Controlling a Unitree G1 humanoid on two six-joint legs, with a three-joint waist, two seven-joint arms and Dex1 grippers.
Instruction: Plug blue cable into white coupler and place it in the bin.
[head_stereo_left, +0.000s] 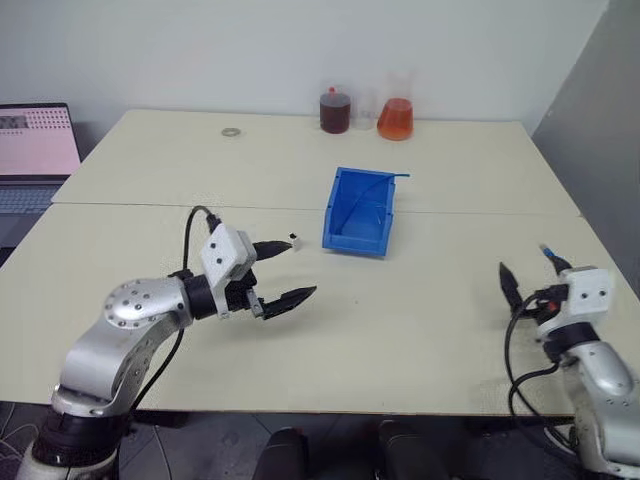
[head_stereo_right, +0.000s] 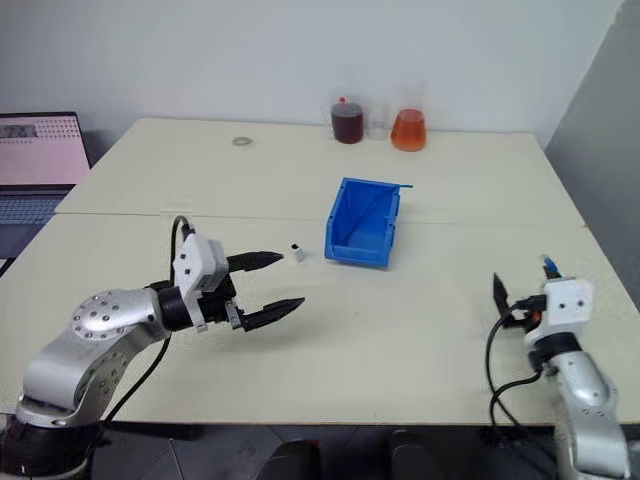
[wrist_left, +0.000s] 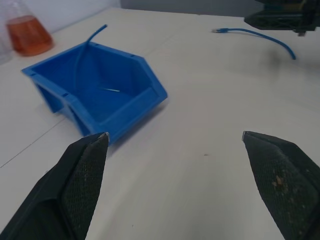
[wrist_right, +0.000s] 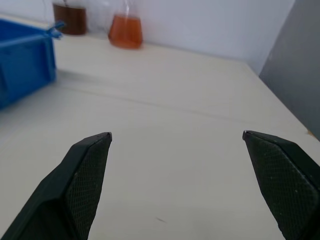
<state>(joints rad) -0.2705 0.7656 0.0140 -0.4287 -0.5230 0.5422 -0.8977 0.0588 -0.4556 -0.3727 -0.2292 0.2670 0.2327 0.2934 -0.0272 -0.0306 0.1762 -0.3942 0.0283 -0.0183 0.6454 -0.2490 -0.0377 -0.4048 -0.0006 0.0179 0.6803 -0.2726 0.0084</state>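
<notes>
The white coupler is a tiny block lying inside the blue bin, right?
Not quite. The white coupler is a tiny block, but it lies on the table just outside the bin, on the bin's left, not inside it. The right eye view shows this.

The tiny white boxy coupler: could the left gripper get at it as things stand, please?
Probably yes: the open left gripper hovers beside the white boxy coupler, nothing between them; the bright-blue plastic bin stands clear.

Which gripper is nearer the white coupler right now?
Left. The left gripper is open with its upper finger tip just short of the white coupler on the table. The right gripper, also open, is far off across the table.
</notes>
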